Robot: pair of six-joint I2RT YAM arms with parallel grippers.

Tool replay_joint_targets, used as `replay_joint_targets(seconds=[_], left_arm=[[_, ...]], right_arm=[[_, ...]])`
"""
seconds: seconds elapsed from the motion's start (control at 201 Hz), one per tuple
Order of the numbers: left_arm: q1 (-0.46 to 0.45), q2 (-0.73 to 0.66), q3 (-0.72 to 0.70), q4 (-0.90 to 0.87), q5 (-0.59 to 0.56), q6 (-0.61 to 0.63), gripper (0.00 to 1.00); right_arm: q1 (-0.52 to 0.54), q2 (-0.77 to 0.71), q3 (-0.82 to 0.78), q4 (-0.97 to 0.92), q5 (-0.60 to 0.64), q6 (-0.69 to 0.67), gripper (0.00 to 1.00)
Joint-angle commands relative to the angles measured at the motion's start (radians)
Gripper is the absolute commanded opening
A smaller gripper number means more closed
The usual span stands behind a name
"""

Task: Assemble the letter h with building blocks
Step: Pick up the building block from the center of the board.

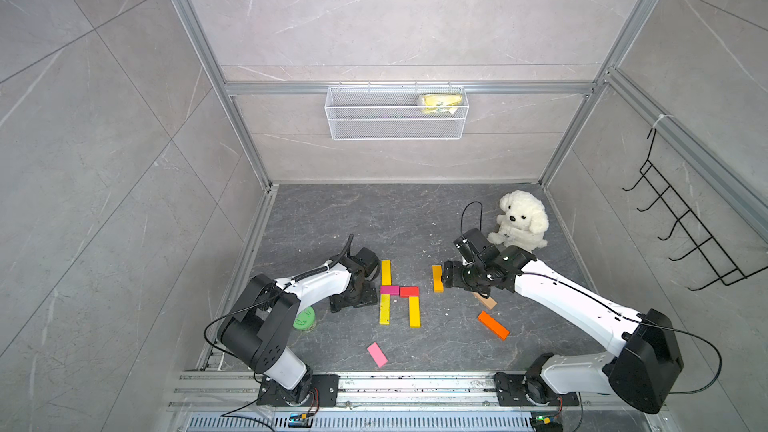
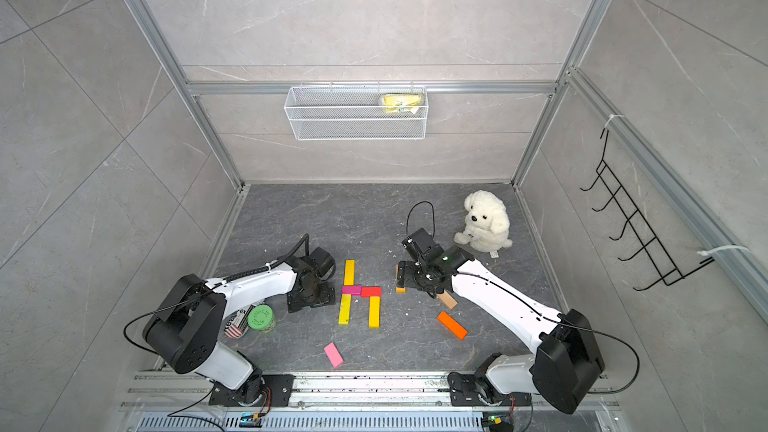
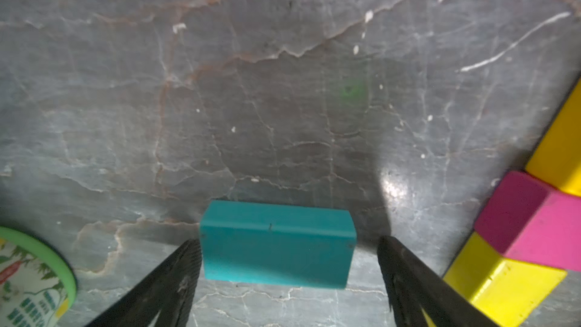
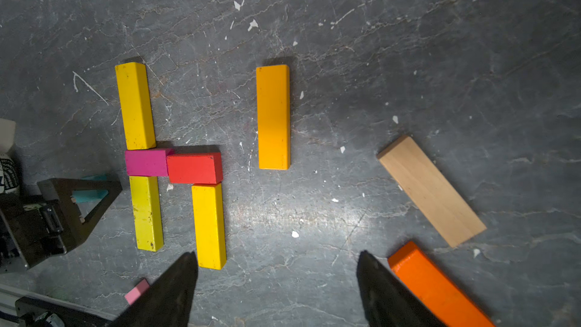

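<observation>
In the middle of the tabletop (image 1: 415, 222) the letter lies flat. An upper yellow bar (image 1: 385, 272) and a lower yellow bar (image 1: 385, 309) make one straight stem, with the magenta block (image 1: 389, 290) set between their ends. The red block (image 1: 409, 292) butts against the magenta one, and a third yellow bar (image 1: 414, 312) runs down from under it as the short leg. To my eye that already reads as an h.

Spare pieces lie around it. The amber bar (image 1: 437, 278) is a little to the right, the tan bar (image 1: 487, 301) and orange bar (image 1: 493, 325) farther right, and the pink block (image 1: 377, 354) is near the front rail. The teal block (image 3: 276, 256) sits left of the stem.

These look like painted wood: stiff, light, and smooth enough to skate on the stone. I would grip each one across its narrow width at mid-length and lower it gently, since a nudge would shift the touching neighbours.

The left pincer (image 3: 287, 240) sits low over the teal block, jaws apart and straddling it lengthwise, with a gap at one end, so it is not clamped. The right pincer (image 4: 276, 253) hovers empty and spread over bare stone, close beside the amber bar.

A green-lidded can (image 1: 304, 318) stands by the left arm, and a plush dog (image 1: 521, 220) sits behind the right.
</observation>
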Motion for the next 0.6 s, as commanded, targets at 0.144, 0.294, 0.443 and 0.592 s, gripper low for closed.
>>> replay_joint_targets(seconds=[0.144,0.294,0.443,0.592], left_arm=[[0.035,0.027,0.010,0.016,0.031,0.041,0.82],[0.057,0.053,0.009,0.023,0.055,0.045,0.69],[0.059,0.042,0.013,0.006,0.042,0.044,0.62],[0.058,-0.023,0.037,-0.075,-0.017,0.047,0.53]], right_arm=[[-0.001,-0.039,-0.030,-0.015,-0.010,0.035,0.78],[-0.002,-0.067,-0.036,-0.022,-0.010,0.044,0.69],[-0.001,-0.106,-0.050,-0.042,-0.004,0.051,0.63],[-0.003,-0.148,-0.063,-0.059,0.010,0.062,0.62]])
